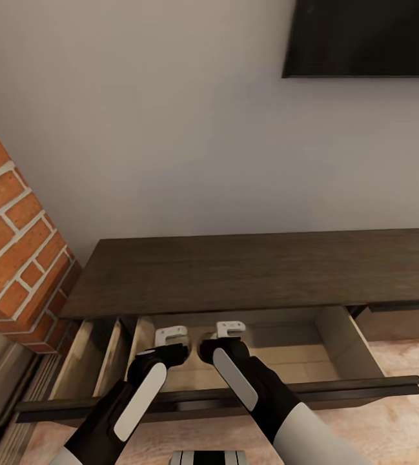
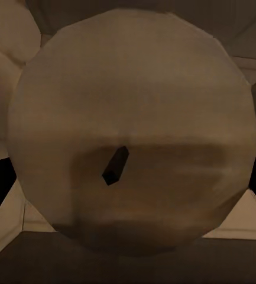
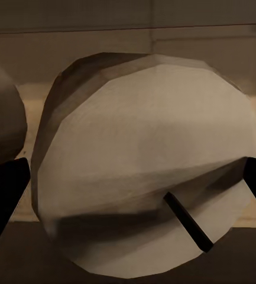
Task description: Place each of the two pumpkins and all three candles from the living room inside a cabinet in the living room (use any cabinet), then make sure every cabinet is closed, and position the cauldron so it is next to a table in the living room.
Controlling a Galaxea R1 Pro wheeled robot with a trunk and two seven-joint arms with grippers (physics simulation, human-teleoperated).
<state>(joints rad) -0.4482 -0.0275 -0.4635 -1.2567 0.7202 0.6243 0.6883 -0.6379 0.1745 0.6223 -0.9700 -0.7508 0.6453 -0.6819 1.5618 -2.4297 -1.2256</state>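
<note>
My left gripper [image 1: 170,342] and right gripper [image 1: 225,339] each hold a candle [image 2: 133,130] over the open cabinet [image 1: 248,271] drawer, neither yet released; closing remains.

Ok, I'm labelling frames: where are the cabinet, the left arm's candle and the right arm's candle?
cabinet [image 1: 248,271]: head view, flat top.
left candle [image 2: 133,94]: left wrist view, top face above wick.
right candle [image 3: 151,136]: right wrist view, top face.

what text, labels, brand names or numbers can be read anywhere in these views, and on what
None: no readable text, label, brand or number appears in any view.
The low dark-brown wooden cabinet and its open drawer are plain.
The dark wall-mounted screen is blank.
The red brick column carries no sign.
The stubby tan candles at each pincer are unmarked.
</note>
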